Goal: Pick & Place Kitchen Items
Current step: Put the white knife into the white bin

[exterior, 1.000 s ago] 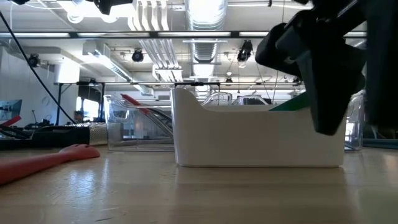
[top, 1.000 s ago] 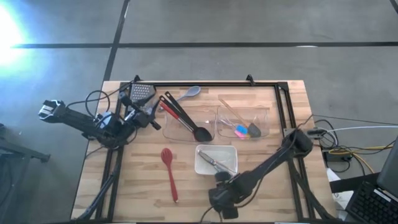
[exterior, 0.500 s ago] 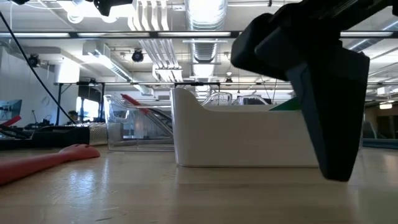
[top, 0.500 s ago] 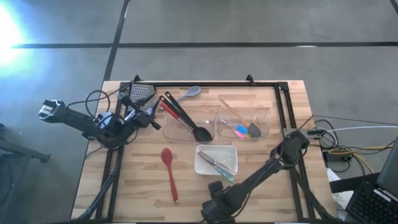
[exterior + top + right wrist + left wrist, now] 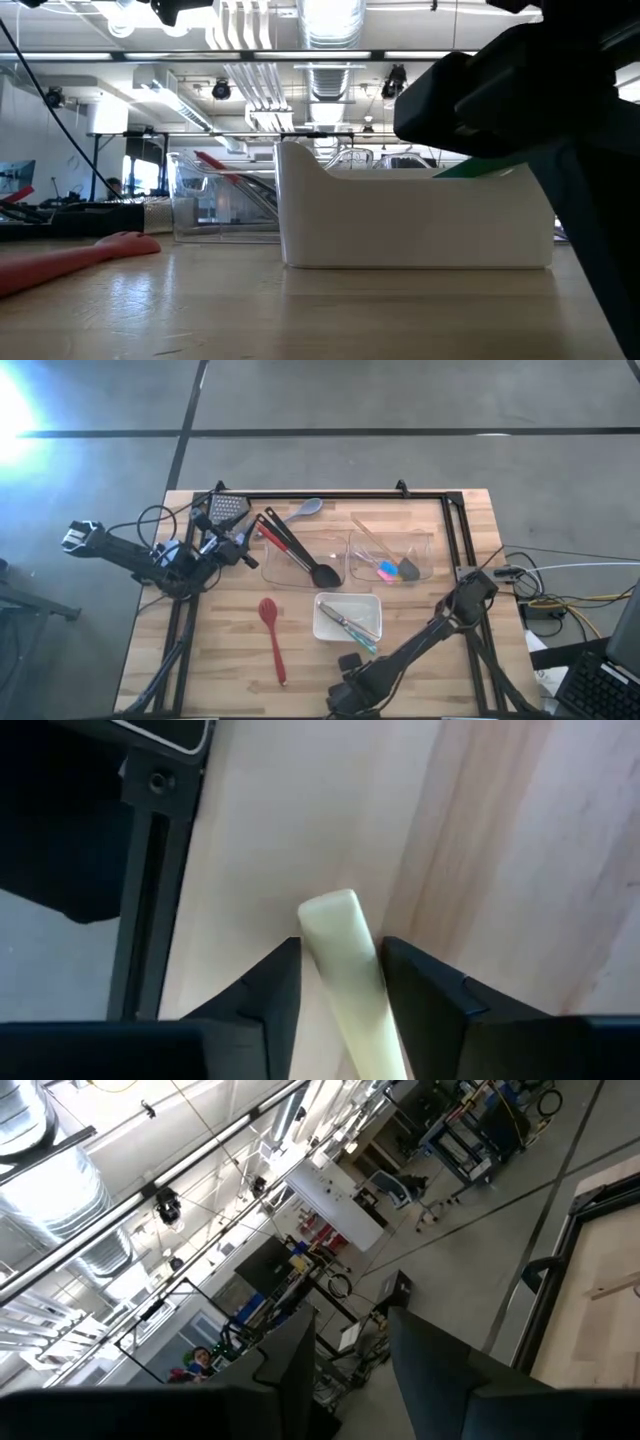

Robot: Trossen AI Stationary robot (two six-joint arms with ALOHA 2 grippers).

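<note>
My right gripper (image 5: pixel 346 672) hangs low over the table's near edge, just in front of the white tray (image 5: pixel 322 628), and fills the right of the low view (image 5: pixel 560 200). It is closing on a cream-handled utensil (image 5: pixel 340 945); the utensil's other end is hidden. A red spoon (image 5: pixel 271 637) lies flat on the wood left of the tray, also seen in the low view (image 5: pixel 70 262). Slim metal utensils (image 5: pixel 352 628) lie in the tray. My left gripper (image 5: pixel 350 1380) waits open at the table's far left, tipped up toward the room. My right gripper has the cream handle between its two fingers (image 5: pixel 265 990), not yet pinched, a little back from the handle's rounded free end (image 5: pixel 335 920). That end sticks out past the fingertips, above the wood. The fingers lie across the handle. Everything behind the fingers is hidden.
The left clear bin (image 5: pixel 275 572) holds a black ladle (image 5: pixel 322 573) and red-and-black tongs (image 5: pixel 280 538). The right clear bin (image 5: pixel 425 565) holds pink, blue and grey spatulas (image 5: pixel 395 570). A grey spoon (image 5: pixel 305 510) and a slotted turner (image 5: pixel 228 508) lie by the far edge. Bare wood lies near left.
My right gripper has drawn back from the tray's near rim toward the table's near edge and a little left. It has also tipped, so it fills more of the low view's right side. The left arm has kept still.
</note>
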